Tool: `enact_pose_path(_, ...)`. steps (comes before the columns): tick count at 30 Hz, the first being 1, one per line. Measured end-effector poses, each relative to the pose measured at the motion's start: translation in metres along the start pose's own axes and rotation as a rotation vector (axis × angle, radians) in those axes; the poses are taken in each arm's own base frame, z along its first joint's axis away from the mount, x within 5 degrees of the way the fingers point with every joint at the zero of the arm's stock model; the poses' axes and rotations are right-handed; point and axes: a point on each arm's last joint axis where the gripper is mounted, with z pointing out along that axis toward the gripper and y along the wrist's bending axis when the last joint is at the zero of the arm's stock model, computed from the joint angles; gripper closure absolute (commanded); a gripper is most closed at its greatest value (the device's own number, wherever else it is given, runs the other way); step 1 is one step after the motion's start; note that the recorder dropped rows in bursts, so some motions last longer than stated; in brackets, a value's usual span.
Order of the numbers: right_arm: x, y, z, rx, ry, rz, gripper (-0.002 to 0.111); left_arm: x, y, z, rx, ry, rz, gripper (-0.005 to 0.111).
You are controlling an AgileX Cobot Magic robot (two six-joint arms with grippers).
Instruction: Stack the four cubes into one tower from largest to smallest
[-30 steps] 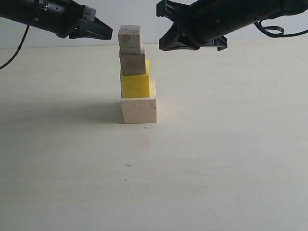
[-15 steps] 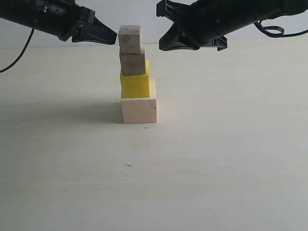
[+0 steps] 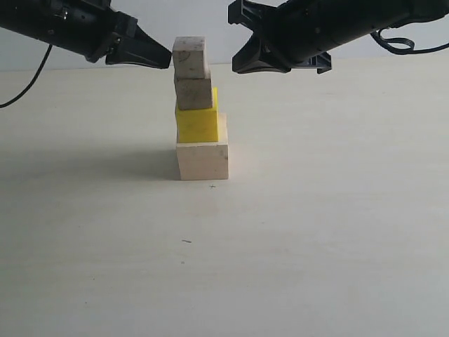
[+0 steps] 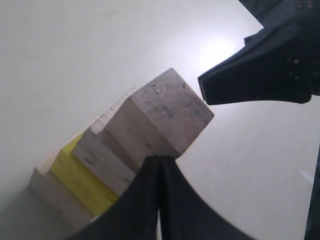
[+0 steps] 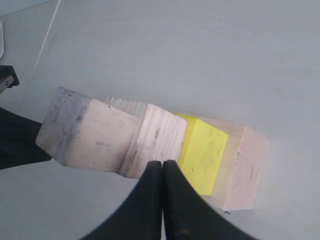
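The tower (image 3: 198,112) is standing upright in the frame's upper middle, with the largest pale cube (image 3: 203,160) carrying the yellow cube (image 3: 197,123), the layered-grain cube (image 3: 193,93) and the smallest cube (image 3: 189,57), their left edges nearly lining up.

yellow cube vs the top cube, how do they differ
The yellow cube is bright yellow; the top cube is pale bare wood. The yellow cube is larger than the top cube. The yellow cube sits second from the bottom, the top cube highest. Both stand in one tower.
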Motion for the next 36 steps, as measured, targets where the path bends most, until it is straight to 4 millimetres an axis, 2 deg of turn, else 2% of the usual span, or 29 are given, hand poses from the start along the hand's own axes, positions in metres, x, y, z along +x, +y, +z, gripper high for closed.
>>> enact_pose_path(36, 0.0000, 0.0000, 0.0000, 0.000, 0.000, 0.000, 0.108, -0.0007, -0.0014, 0.0000, 0.015, -0.008, 0.007, 0.107)
